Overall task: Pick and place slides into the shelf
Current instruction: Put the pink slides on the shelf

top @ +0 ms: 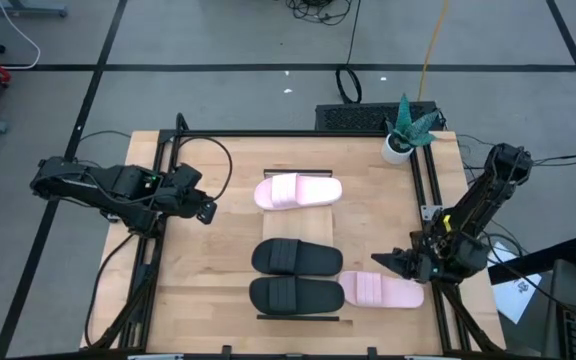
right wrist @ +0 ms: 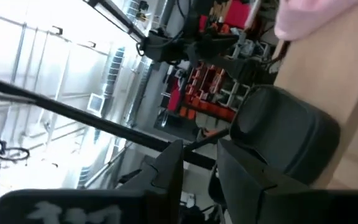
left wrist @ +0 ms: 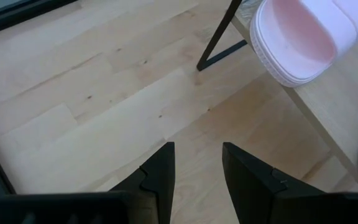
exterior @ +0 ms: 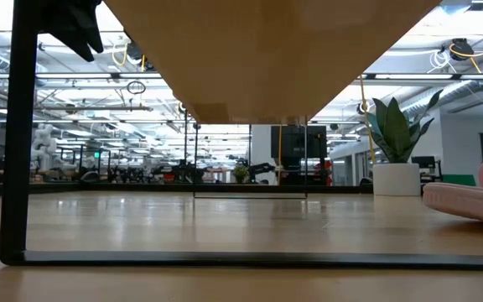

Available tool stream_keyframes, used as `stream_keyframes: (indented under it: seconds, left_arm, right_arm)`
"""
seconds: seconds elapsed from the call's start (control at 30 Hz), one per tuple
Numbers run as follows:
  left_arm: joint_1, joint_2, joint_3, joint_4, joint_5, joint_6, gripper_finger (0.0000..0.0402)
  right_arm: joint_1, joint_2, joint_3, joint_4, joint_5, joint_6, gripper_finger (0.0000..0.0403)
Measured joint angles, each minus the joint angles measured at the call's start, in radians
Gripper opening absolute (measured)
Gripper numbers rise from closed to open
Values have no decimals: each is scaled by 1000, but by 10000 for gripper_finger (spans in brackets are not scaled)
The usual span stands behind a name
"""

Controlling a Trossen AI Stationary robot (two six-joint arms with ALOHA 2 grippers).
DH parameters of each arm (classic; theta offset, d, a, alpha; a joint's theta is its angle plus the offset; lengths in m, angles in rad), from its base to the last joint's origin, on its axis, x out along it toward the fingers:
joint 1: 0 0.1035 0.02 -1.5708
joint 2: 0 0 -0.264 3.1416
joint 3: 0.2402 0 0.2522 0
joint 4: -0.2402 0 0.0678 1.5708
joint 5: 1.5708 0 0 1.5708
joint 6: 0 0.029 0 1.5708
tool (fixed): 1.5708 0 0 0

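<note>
Seen from above, the shelf point(top: 298, 215) lies along the middle of the plywood tabletop point(top: 208, 270), and three slides rest across it: a light pink slide point(top: 298, 191) toward the far end and two black slides point(top: 296, 257) point(top: 295, 294) side by side toward the near end. A second pink slide point(top: 381, 290) lies just off the shelf on the right, on the tabletop, lower than the nearer black slide. The right gripper point(top: 398, 262) sits at this pink slide's outer side, well above it; its fingers point(right wrist: 166, 174) stand a narrow gap apart with nothing between them, and they do not touch the slide. The left gripper point(top: 206, 212) hovers over the bare tabletop on the left, apart from the shelf, its fingers point(left wrist: 160, 174) spread with nothing held; its wrist view shows the end of the far pink slide point(left wrist: 303, 40) ahead, on the shelf. A potted plant point(top: 408, 130) stands at the far right corner of the table.
</note>
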Motion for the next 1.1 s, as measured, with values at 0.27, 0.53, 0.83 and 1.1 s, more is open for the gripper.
stream_keyframes:
  seconds: [0.27,0.53,0.83,1.1]
  left_arm:
    - [0,0,0,0,0,1,129]
    - [0,0,0,0,10,3,129]
    - [0,0,0,0,18,2,129]
    - [0,0,0,0,12,-6,129]
  right_arm:
    - [-58,-78,93,0,0,-510,87]
    - [-15,-180,386,-191,202,-1214,87]
    - [29,-92,773,-396,368,-1613,86]
    - [-2,-24,827,-389,368,-1472,86]
